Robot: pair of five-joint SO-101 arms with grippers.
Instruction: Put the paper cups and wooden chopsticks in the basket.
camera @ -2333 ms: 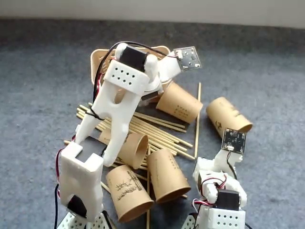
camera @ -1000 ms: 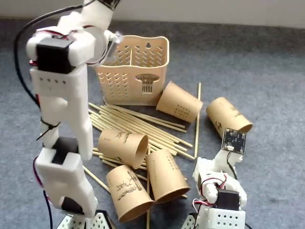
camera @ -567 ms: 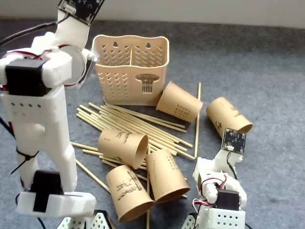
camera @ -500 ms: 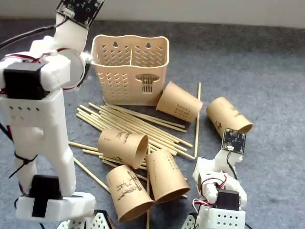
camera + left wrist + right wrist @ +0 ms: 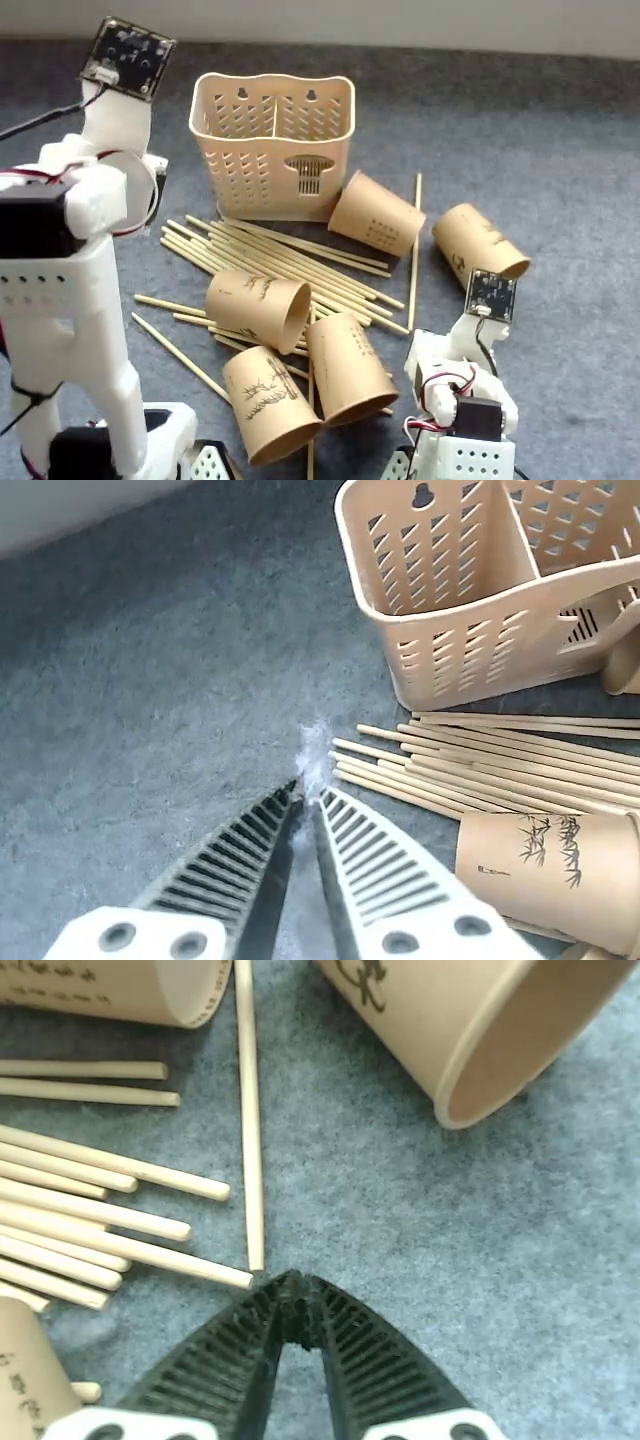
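1. Your basket (image 5: pixel 272 140) stood upright at the far side of the bench (image 5: pixel 570 150). It had two compartments, and no cup or stick was in either, as far as the high and left wrist views showed.
2. All five paper cups (image 5: pixel 377 213) lay on their sides on the bench. One was just beside the basket's front corner and one was further out to that side. Three were bunched nearer the arm bases, resting on or against the sticks.
3. The chopsticks (image 5: pixel 300 262) lay in a loose fan in front of the basket, running under the bunched cups. One single stick (image 5: pixel 415 245) lay apart from the pile, between the two outer cups.
4. Your left hand (image 5: pixel 305 798) had its fingers pressed almost together with only a slit between them, pinching nothing. It hung over bare bench, near the ends of the chopsticks and off the basket's outer side.
5. Your right hand (image 5: pixel 293 1305) had its tips pressed together and was empty. It sat low over the bench, just beside the near end of the single stick, with the open mouth of a cup close by.
6. My call on progress: nothing was in the basket yet. Five cups and the whole chopstick pile were left to load, and neither hand had picked anything up.
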